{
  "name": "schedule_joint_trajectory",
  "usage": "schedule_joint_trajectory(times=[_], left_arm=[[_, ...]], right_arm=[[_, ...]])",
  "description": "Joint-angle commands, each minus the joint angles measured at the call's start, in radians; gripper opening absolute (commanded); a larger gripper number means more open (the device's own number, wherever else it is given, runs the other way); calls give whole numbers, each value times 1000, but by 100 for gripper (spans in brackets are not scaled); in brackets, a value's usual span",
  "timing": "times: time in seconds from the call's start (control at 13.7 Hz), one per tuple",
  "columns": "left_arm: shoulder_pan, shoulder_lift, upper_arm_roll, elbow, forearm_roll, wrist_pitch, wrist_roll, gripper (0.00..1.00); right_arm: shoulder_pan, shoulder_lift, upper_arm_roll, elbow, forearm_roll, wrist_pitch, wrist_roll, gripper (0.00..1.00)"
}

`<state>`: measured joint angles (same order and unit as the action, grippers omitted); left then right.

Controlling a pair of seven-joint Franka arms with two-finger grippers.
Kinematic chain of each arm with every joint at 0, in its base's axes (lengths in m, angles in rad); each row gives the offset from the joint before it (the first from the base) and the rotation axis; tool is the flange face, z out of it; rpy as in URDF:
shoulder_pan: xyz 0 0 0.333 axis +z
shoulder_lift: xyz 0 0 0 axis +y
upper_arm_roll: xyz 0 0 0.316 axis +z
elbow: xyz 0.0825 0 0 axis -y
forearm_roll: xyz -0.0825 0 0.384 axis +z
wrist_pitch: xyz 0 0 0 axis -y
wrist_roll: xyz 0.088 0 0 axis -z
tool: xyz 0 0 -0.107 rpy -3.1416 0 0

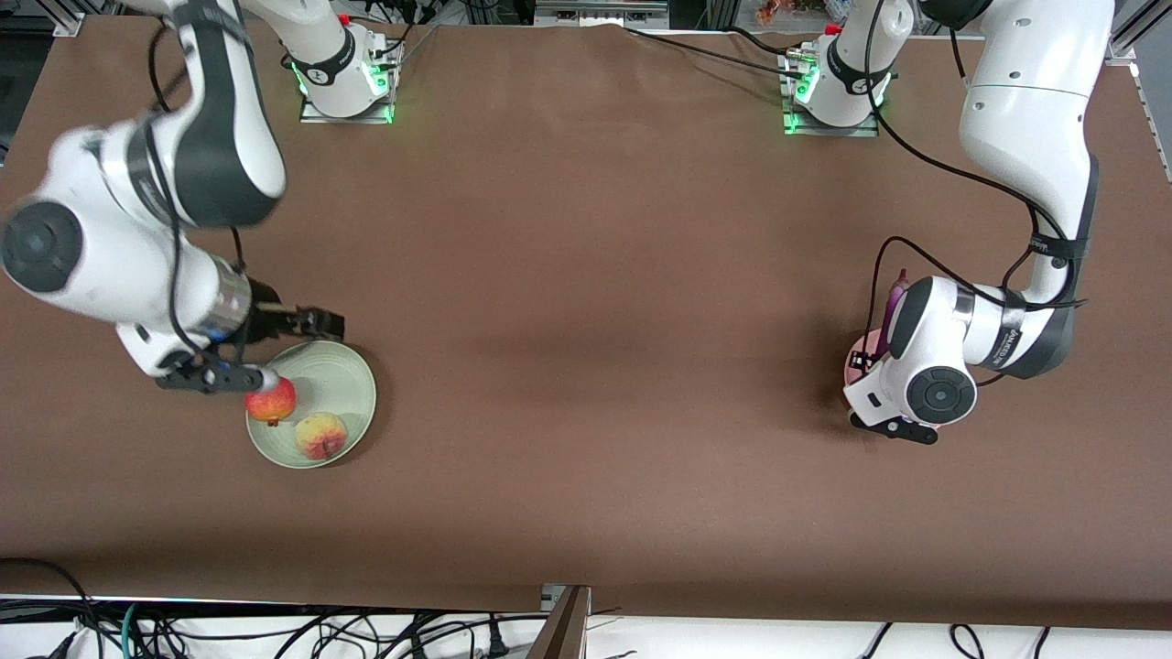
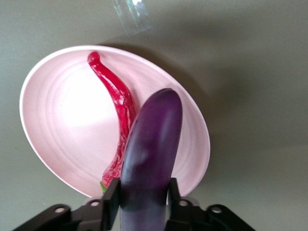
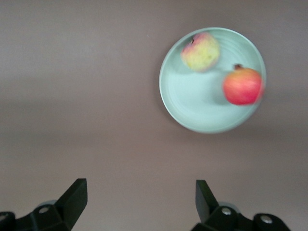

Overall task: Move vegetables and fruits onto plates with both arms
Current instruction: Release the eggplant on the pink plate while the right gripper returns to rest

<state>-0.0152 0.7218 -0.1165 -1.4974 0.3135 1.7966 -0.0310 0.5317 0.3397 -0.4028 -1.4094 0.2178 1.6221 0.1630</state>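
My left gripper is opening to let go of the purple eggplant on the pale pink plate. The red chili pepper lies on that plate. In the front view the left wrist hides most of the pink plate; only the eggplant's end sticks out. My right gripper is open and empty, above the table beside the mint green plate. The red-and-yellow fruit and the peach-like fruit lie on the green plate.
The brown table runs wide between the two plates. The arm bases stand along the edge farthest from the front camera. Cables hang past the nearest edge.
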Motion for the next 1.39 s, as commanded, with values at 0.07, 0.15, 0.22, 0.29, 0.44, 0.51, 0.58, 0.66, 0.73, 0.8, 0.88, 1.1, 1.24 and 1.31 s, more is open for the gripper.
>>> schedule_joint_trajectory(times=[0.07, 0.15, 0.22, 0.29, 0.44, 0.51, 0.58, 0.66, 0.73, 0.8, 0.88, 1.1, 1.24, 1.31], left_arm=[[14, -21, -8, 19, 12, -8, 11, 100], [14, -44, -11, 20, 10, -9, 11, 100], [14, -70, -17, 26, 9, -16, 8, 100], [14, -106, -19, 26, 9, -17, 8, 100], [14, -206, -19, 28, -38, -28, 8, 100], [17, -256, -14, 34, -100, -29, 8, 100], [29, -301, -11, 43, -153, -31, 8, 100], [40, -347, -11, 58, -192, -42, 6, 100], [47, -387, -11, 77, -221, -75, 8, 100], [72, -413, -14, 124, -258, -118, 3, 100], [75, -423, -9, 193, -260, -175, 3, 100], [81, -421, -2, 240, -260, -292, 8, 100], [74, -520, 32, 135, -269, -284, 25, 100], [67, -607, 44, 23, -275, -248, 35, 100]], right_arm=[[16, -172, -4, -36, -72, -120, 12, 99], [16, -191, -7, -36, -87, -142, 9, 99], [16, -208, -7, -36, -107, -152, -3, 99], [14, -215, -11, -36, -112, -154, -19, 99], [14, -246, -24, -46, -113, -172, -34, 99], [14, -266, -24, -62, -115, -186, -33, 99], [14, -296, -25, -98, -121, -180, -33, 100], [14, -321, -24, -127, -147, -168, -33, 99], [14, -346, -24, -163, -162, -147, -33, 100], [14, -361, -18, -184, -179, -130, -34, 100], [16, -366, -14, -189, -192, -125, -36, 99], [-19, -361, 33, -194, -212, -97, -45, 99], [-135, -363, 149, -195, -218, -97, -57, 99], [-215, -364, 227, -195, -219, -97, -59, 99]])
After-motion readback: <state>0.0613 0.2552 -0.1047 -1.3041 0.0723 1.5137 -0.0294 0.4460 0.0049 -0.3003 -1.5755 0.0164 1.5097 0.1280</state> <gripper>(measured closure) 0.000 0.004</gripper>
